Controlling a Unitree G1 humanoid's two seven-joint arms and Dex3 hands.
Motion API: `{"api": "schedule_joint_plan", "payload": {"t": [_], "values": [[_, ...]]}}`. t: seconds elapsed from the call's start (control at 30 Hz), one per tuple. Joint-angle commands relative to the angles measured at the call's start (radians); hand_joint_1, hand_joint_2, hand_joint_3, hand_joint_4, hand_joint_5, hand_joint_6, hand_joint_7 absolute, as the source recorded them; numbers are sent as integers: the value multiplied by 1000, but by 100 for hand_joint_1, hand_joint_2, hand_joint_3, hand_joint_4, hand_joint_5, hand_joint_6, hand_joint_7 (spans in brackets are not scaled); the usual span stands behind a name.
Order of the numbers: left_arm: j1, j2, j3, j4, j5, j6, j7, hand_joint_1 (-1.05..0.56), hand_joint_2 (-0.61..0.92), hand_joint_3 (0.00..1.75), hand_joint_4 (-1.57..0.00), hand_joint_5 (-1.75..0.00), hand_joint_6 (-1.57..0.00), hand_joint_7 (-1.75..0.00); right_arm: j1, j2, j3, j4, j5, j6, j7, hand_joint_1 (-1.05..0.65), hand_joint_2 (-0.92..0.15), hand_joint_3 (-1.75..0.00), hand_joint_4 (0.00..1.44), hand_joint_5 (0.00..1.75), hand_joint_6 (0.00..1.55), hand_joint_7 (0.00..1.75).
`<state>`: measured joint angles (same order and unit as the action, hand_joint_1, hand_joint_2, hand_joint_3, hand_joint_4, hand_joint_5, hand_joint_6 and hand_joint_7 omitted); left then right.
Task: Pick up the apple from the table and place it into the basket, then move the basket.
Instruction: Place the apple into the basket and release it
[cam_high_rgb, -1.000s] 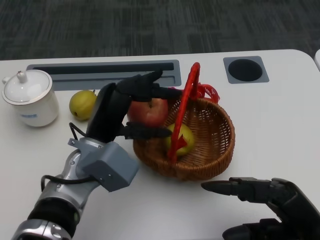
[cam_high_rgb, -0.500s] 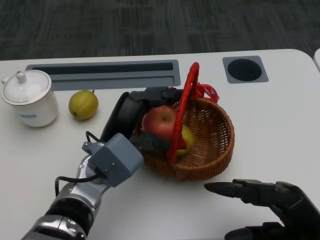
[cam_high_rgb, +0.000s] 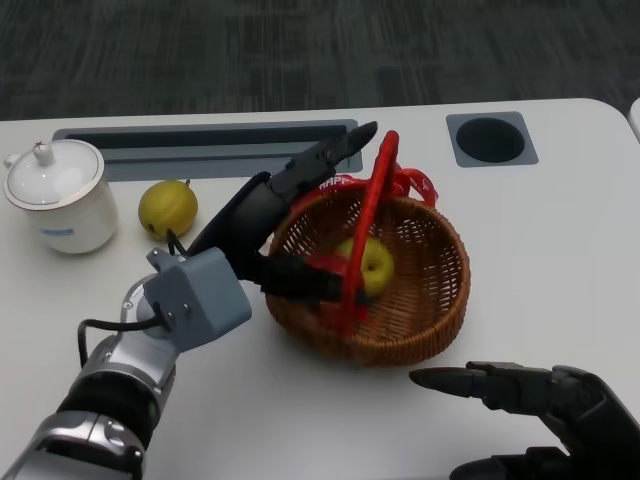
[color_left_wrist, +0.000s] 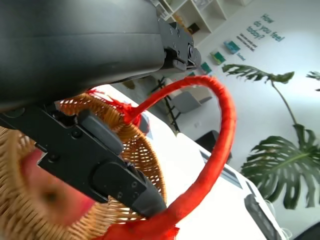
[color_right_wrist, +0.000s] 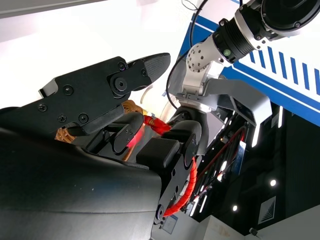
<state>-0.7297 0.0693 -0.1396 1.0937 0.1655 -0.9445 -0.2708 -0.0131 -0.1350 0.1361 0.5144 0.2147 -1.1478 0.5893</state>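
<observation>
The wicker basket with its red handle stands mid-table. My left hand reaches over its left rim with fingers spread wide and holds nothing. The red apple shows as a blur inside the basket in the left wrist view, just under that hand's fingers. In the head view the thumb hides most of it. A yellow-green fruit also lies in the basket. My right hand hovers at the table's near right, fingers apart and empty.
A yellow-green fruit lies on the table left of the basket. A white lidded cup stands at the far left. Behind are a long grey slot and a round dark recess.
My left hand carried the apple over the rim, let it drop into the basket and spread its fingers. The right hand has barely moved.
</observation>
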Motion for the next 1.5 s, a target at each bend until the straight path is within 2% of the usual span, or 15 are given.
{"api": "schedule_joint_plan", "payload": {"t": [0.03, 0.3, 0.47, 0.7, 0.87, 1.03, 1.2, 1.5], "values": [[7, 39, 14, -59, -26, 1, -34, -93, 67, 1, 0, 0, -5, 0, 8, -16, 0, -10, 13, 1, -4, -36, -79, 0, 81, 0, 77, 0], [43, 83, 78, -113, -91, -55, -23, -95, 71, 2, 0, 0, -8, -1, 18, -16, 4, -20, 15, 3, -4, -36, -79, 0, 82, 0, 78, 0], [90, 87, 127, -150, -213, -98, -94, -89, 76, 2, -5, -2, -13, -2, 7, -24, -3, -12, 16, -5, -2, -35, -79, 0, 82, 0, 78, 0], [234, 117, 137, -342, -302, -61, -170, -85, 76, 0, -19, -4, -24, -3, -59, -72, -32, 26, 31, -21, 9, -36, -80, 0, 79, 0, 75, 0], [368, 154, 140, -509, -289, 3, -167, -82, 75, 0, -27, -4, -32, -3, -124, -104, -39, 41, 62, -24, 39, -41, -80, 0, 77, 0, 72, 0], [454, 177, 152, -589, -301, 11, -172, -78, 73, 0, -40, -5, -42, -4, -192, -118, -47, 73, 77, -55, 68, -41, -78, 0, 72, 0, 70, 0], [522, 214, 163, -653, -317, 5, -185, -74, 73, 0, -54, -5, -54, -4, -287, -142, -62, 141, -23, -101, 58, -49, -76, 0, 67, 0, 65, 0], [605, 264, 177, -753, -373, 44, -223, -66, 67, 0, -66, -5, -63, -3, -471, -166, -72, 372, -269, -197, -39, -67, -80, -1, 57, 0, 57, 0]]}}
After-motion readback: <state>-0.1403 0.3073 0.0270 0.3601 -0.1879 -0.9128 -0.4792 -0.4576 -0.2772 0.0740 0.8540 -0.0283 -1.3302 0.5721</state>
